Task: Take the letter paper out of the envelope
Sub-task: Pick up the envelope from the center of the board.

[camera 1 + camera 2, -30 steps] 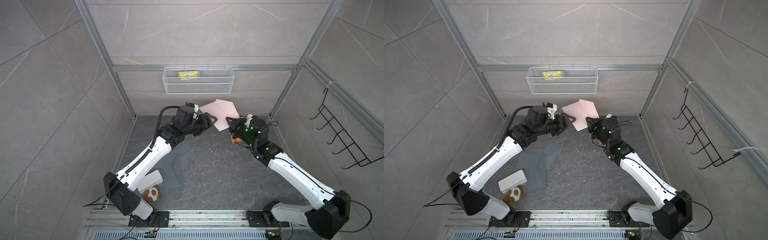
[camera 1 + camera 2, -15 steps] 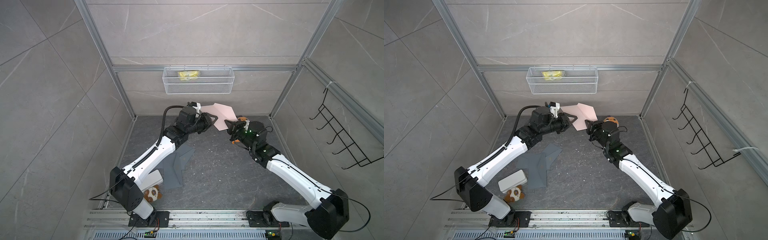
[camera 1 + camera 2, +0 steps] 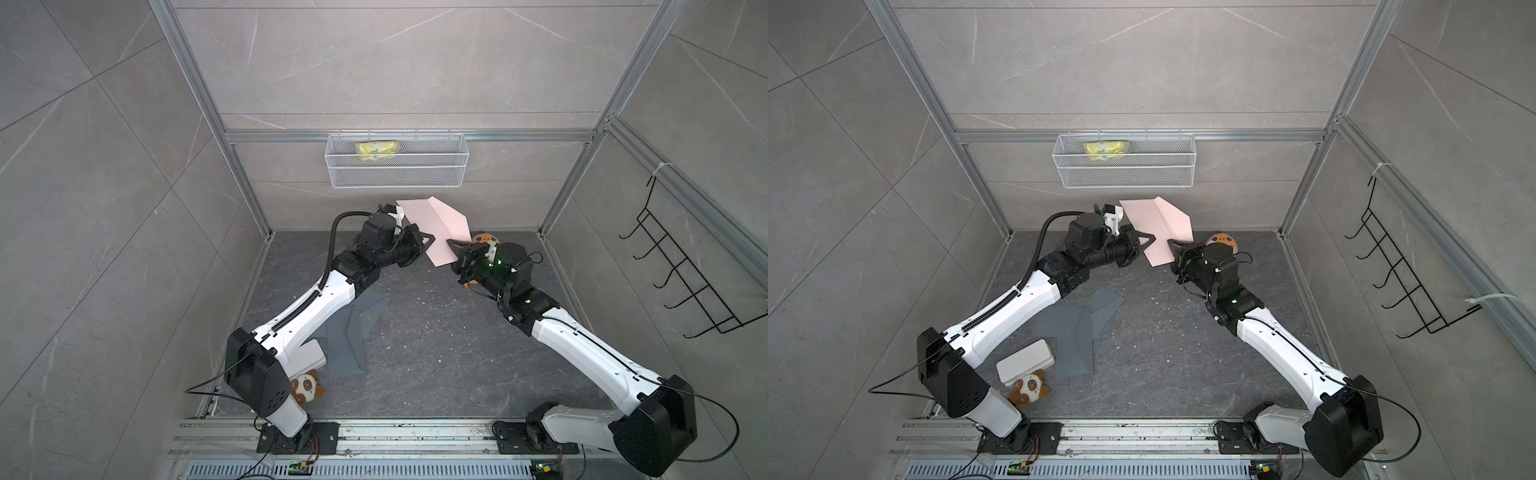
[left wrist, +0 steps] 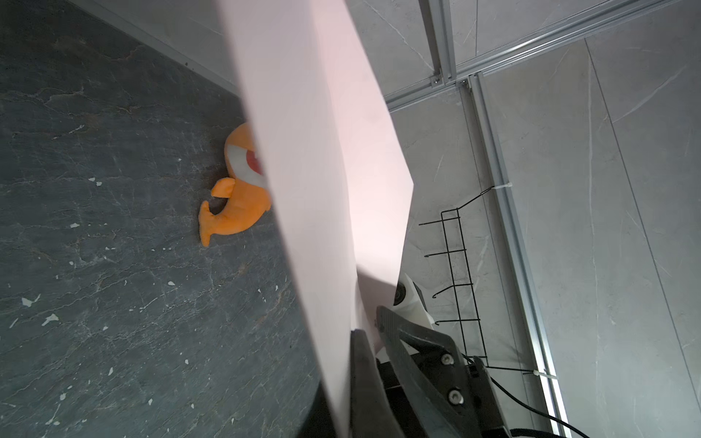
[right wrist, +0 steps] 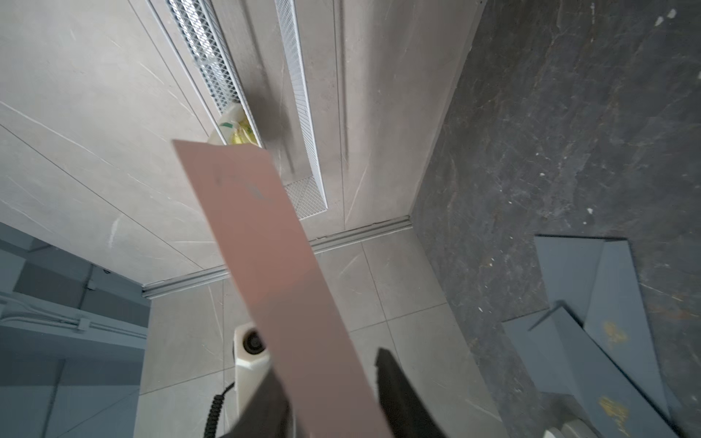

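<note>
The pink letter paper (image 3: 441,224), folded along a crease, is held up in the air near the back wall, between the two arms. It is well clear of the grey envelope (image 3: 353,332), which lies opened flat on the dark floor (image 3: 436,332) beneath the left arm.

The left gripper (image 3: 429,238) is clamped on one edge of the sheet; the left wrist view shows its black fingers (image 4: 413,341) pressed together at the paper (image 4: 311,170). The right gripper (image 3: 457,249) sits at the opposite lower edge with its jaws apart. In the right wrist view the sheet (image 5: 273,265) passes between them, and one finger (image 5: 394,383) stands off the paper.

An orange plush toy (image 4: 235,204) lies on the floor just behind the right gripper. A white box (image 3: 1025,360) and a small plush bear (image 3: 1030,386) sit near the left arm's base. On the back wall hangs a wire basket (image 3: 453,166) holding a yellow packet (image 3: 376,150).
</note>
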Controlling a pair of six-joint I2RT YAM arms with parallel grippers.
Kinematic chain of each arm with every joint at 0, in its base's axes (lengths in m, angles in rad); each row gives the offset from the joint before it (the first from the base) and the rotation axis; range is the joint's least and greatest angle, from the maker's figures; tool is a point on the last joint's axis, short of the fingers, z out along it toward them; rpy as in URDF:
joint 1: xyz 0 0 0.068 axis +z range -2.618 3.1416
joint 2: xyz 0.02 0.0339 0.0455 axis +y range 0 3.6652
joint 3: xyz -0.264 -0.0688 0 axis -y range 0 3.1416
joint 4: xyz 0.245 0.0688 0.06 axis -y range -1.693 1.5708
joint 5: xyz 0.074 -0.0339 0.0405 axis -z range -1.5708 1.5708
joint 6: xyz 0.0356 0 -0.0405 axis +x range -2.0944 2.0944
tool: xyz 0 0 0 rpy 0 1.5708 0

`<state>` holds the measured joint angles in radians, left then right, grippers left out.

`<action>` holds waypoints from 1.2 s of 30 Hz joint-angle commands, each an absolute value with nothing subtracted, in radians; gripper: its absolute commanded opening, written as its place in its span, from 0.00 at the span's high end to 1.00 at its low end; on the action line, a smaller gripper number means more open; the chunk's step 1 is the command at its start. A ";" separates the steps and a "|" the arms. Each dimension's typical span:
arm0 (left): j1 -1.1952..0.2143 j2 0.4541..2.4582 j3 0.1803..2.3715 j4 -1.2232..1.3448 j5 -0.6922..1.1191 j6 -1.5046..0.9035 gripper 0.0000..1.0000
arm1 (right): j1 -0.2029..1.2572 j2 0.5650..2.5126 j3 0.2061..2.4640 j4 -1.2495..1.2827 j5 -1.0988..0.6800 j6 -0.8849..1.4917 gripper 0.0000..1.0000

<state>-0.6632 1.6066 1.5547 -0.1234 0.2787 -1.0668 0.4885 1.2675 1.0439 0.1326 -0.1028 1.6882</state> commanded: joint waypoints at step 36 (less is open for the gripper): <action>-0.462 1.668 1.677 -0.054 1.024 -0.959 1.00 | 0.198 1.404 1.293 -0.211 -0.828 0.858 0.30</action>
<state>-0.4656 1.6665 1.6711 -0.1658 0.9707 -0.9020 0.2039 1.3933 1.3296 -0.3500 -0.7467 0.7719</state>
